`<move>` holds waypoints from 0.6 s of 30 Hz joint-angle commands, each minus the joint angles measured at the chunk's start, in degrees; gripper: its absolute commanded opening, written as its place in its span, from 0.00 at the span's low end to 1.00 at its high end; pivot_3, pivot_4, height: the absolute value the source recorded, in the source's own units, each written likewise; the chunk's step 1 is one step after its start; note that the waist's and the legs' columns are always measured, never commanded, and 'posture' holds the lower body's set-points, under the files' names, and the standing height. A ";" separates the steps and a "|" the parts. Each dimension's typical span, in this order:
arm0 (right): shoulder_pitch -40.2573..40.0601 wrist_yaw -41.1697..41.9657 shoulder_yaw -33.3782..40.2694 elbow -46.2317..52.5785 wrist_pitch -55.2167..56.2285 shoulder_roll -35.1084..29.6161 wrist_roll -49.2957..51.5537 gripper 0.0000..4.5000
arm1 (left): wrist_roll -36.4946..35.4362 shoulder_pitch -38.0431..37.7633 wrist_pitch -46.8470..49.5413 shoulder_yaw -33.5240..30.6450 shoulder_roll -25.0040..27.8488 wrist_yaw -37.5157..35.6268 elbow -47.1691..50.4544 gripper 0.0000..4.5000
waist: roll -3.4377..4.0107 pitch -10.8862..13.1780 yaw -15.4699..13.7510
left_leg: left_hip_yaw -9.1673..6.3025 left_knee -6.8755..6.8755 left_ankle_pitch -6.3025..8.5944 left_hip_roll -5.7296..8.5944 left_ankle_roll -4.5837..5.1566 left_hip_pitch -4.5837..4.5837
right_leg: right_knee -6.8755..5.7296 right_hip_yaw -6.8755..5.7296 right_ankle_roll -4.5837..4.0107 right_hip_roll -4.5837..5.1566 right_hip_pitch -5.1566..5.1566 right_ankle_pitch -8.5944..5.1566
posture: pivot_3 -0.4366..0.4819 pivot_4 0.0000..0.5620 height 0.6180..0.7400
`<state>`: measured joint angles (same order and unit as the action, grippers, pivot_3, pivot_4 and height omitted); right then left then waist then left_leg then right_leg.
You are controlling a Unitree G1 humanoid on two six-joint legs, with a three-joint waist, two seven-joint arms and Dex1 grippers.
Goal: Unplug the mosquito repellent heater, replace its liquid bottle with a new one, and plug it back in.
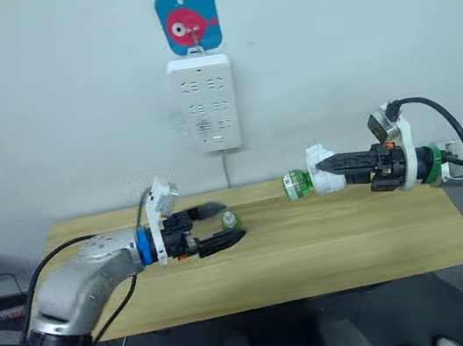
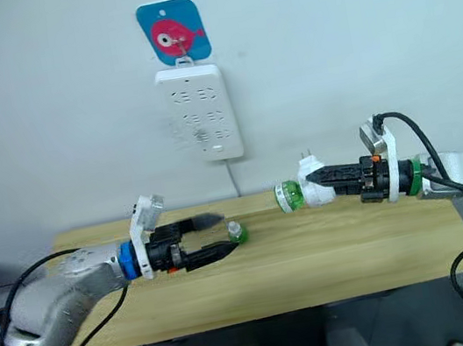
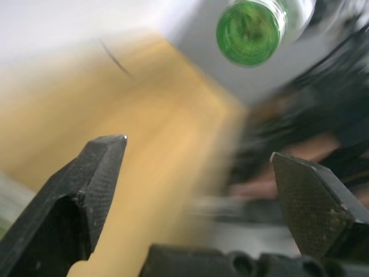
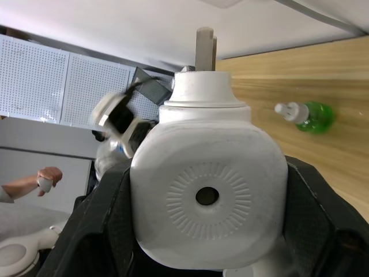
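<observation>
1. Head views show the right gripper point(image 1: 326, 164) clamped around the mosquito repellent heater point(image 1: 323, 168), held in the air above the far right part of the wooden table point(image 1: 332, 245), unplugged from the white power strip point(image 1: 205, 103) on the wall.
2. Its liquid bottle point(image 1: 296, 183) is still fitted in the heater, and the long axis of heater and bottle lies roughly level, with the green base pointing toward the robot's left.
3. Left wrist view: the left gripper point(image 3: 199, 173) has its two fingers spread wide with nothing between them, and the round green base of the fitted bottle point(image 3: 250, 31) faces it almost end-on, a little off the line between the fingertips.
4. In the head views the left gripper point(image 1: 219, 225) hovers high over the table's left half, and the new one point(image 1: 231, 220), green with a white cap, stands on the table well below its fingertips, only looking close from above.
5. My judgement: the left arm is the free one, so the coming move turns on the gap to its right, closing on the old bottle's base along that level axis to twist it out.
</observation>
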<state>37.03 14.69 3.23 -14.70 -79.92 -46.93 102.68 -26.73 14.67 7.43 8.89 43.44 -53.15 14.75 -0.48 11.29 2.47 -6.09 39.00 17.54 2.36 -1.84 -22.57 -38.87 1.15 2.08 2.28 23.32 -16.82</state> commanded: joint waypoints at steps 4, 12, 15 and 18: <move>2.50 -1.48 1.88 -1.72 -0.52 1.71 2.46 0.66 | 29.71 4.83 -53.06 -2.57 -7.60 10.18 -15.90 0.99 | -0.01 0.00 -1.28 | 0.01 0.05 0.02 -0.02 0.05 -0.05 | -0.04 -0.02 -0.03 0.01 0.00 0.02 | 0.43 0.34 1.00; 2.30 -5.99 0.45 -0.19 0.10 3.10 7.96 0.66 | 41.98 12.09 -67.68 -0.51 -13.61 19.52 -24.33 0.99 | -0.01 0.00 -0.93 | -0.04 0.05 0.10 -0.02 0.21 -0.10 | -0.13 -0.08 0.10 0.05 0.04 0.13 | 0.42 0.35 1.00; 2.31 -7.56 -0.14 0.62 0.78 3.55 10.00 0.66 | 44.18 13.87 -69.05 0.90 -14.33 21.22 -26.28 0.99 | -0.01 0.00 -0.78 | -0.06 0.06 0.11 -0.02 0.22 -0.09 | -0.17 -0.11 0.10 0.05 0.04 0.13 | 0.42 0.35 1.00; 2.41 -7.97 -0.03 1.13 0.88 3.97 10.32 0.66 | 46.67 15.56 -69.40 1.94 -15.09 23.01 -28.22 0.99 | -0.01 0.00 -0.64 | -0.07 0.06 0.10 -0.02 0.22 -0.09 | -0.18 -0.13 0.10 0.05 0.04 0.13 | 0.41 0.36 1.00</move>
<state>38.86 6.56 2.30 -15.58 -79.35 -43.09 110.49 19.12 29.50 -60.88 10.41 28.66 -31.78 -13.31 -0.49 11.29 1.83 -6.17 39.06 17.64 2.33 -1.62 -22.66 -39.05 1.02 2.18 2.33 23.36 -16.69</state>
